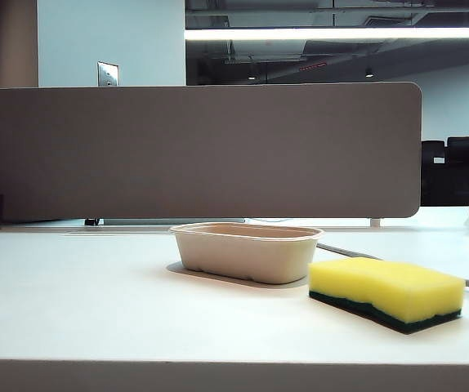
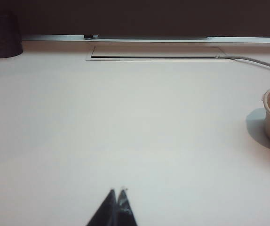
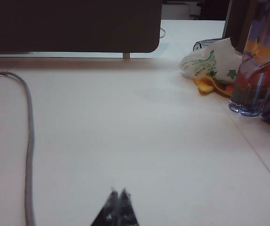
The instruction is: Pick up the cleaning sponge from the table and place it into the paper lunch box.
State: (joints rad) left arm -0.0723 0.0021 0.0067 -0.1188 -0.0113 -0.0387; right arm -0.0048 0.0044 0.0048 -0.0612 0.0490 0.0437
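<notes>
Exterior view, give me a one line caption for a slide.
Yellow cleaning sponge lying green side down on the white table, just right of the empty paper lunch box.

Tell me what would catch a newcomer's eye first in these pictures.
The bright yellow cleaning sponge stands out, lying green side down on the white table at the front right of the exterior view. Just left of it and a little farther back sits the beige paper lunch box, apart from it, with nothing showing above its rim. Neither arm shows there; each wrist view shows its own shut claw, left claw and right claw, over bare table.
</notes>
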